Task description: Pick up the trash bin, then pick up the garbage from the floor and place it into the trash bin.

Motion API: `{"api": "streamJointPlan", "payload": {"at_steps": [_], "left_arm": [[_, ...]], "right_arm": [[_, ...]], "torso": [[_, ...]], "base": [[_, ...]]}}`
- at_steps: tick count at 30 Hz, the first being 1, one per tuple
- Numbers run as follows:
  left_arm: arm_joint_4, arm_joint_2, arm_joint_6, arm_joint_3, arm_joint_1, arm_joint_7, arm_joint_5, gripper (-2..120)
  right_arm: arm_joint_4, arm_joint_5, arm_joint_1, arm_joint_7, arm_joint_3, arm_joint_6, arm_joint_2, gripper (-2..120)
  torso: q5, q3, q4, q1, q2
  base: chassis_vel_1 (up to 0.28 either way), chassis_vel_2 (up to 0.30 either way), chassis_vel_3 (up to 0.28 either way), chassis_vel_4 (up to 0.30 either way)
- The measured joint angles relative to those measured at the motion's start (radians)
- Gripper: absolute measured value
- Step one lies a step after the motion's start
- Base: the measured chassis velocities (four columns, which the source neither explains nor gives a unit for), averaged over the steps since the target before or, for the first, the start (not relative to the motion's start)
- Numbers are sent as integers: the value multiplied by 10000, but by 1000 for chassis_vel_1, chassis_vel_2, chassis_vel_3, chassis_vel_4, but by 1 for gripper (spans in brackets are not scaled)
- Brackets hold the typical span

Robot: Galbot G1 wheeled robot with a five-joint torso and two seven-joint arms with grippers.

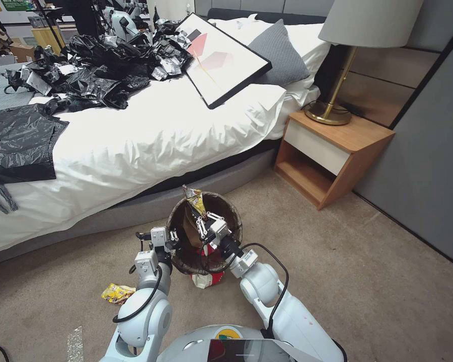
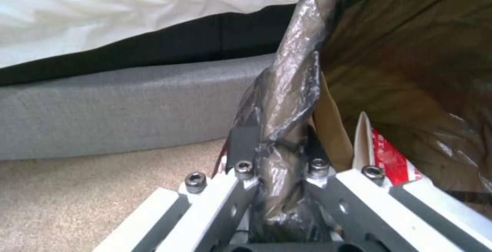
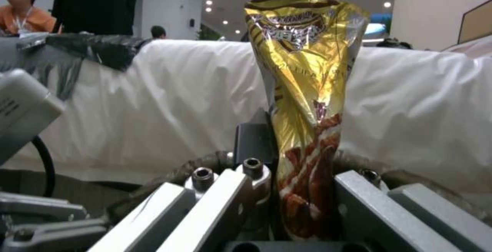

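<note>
Bed (image 1: pixel 151 136) runs along the far side of both pincers, with the black bag heap (image 1: pixel 100 65) up on it, well apart. Nightstand (image 1: pixel 332 151) with lamp (image 1: pixel 352 45) sits off beyond the right gripper's outer side. Carpet floor (image 1: pixel 362 281) is below everything. The trash bin (image 1: pixel 205 236) is held between the two arms, tilted with its mouth toward the head camera, brown liner folded over the rim. The left gripper (image 1: pixel 172 240) is clenched on the rim at the bin's left edge; in the left wrist view its fingers (image 2: pixel 245 140) pinch rim and bunched liner (image 2: pixel 287 102) together. The right gripper (image 1: pixel 205 224) is over the bin mouth, clamped on a gold snack wrapper (image 1: pixel 195 200) that sticks up past the fingertips; the right wrist view shows the wrapper (image 3: pixel 305 90) squeezed at its lower end. A brown paper bag (image 2: pixel 333 129) and a red-and-white wrapper (image 2: pixel 389 156) are already inside. Another yellow wrapper (image 1: pixel 118 293) lies on the floor just outside the left arm, and a red-white piece (image 1: pixel 209 279) lies under the bin. Judgement: the wrapper is light, crinkly and slick foil that likely flops, so a pinch at a crumpled fold holds best. The bin looks light with a stiff rim but a slippery liner, so grip through to the plastic.
</note>
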Motion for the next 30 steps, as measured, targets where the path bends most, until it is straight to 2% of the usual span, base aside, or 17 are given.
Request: {"api": "streamJointPlan", "payload": {"at_steps": [2,4,6,8,9,11,14,17,20,22,23,25,26,28,30], "left_arm": [[-12,-3,3,-10,-5,-34,-38,2],[-15,-7,16,-37,-21,-64,-65,2],[-15,-12,23,-43,-34,-68,-69,2],[1,-20,30,-49,-65,-75,-71,2],[1,-20,30,-49,-65,-75,-71,2],[4,-22,50,-50,-73,-79,-82,2],[5,-19,56,-56,-79,-81,-93,2],[8,-10,67,-70,-84,-87,-105,2],[7,-9,72,-70,-91,-88,-108,2],[12,-9,79,-70,-97,-88,-110,2],[12,-9,79,-70,-97,-88,-110,2],[19,-9,85,-70,-101,-88,-112,2],[19,-9,85,-70,-101,-88,-112,2],[28,-10,92,-69,-110,-88,-115,2],[45,-9,96,-69,-118,-88,-118,2]], "right_arm": [[-52,-50,-44,5,24,25,0,-1],[-66,-114,-126,8,45,50,-7,10],[-64,-141,-165,8,58,57,-7,14],[-56,-171,-205,12,70,67,-4,25],[-56,-171,-205,12,70,67,-4,25],[-46,-179,-223,13,85,68,-4,36],[-47,-185,-231,16,93,69,-1,43],[-44,-198,-255,19,96,70,3,57],[-41,-200,-253,23,99,70,4,63],[-31,-201,-229,27,108,69,5,75],[-31,-201,-229,27,108,69,5,75],[-7,-202,-222,28,113,66,-2,86],[-7,-202,-222,28,113,66,-2,86],[5,-204,-220,28,130,65,-7,95],[54,-209,-246,19,139,46,-20,99]], "torso": [[0,0,0,0,0],[0,0,0,0,0],[0,0,1,0,0],[0,0,0,0,0],[0,0,0,0,0],[0,0,0,0,0],[0,0,0,0,0],[0,0,0,0,0],[0,0,0,0,0],[0,0,0,0,0],[0,0,0,0,0],[0,0,1,0,0],[0,0,1,0,0],[0,0,0,0,0],[0,0,1,0,0]], "base": [[0,0,0,0],[0,0,0,0],[0,0,0,0],[0,0,0,0],[0,0,0,0],[0,0,0,0],[0,0,0,0],[0,0,0,0],[0,0,0,0],[0,0,0,0],[0,0,0,0],[0,0,0,0],[0,0,0,0],[0,0,0,0],[0,0,0,0]]}}
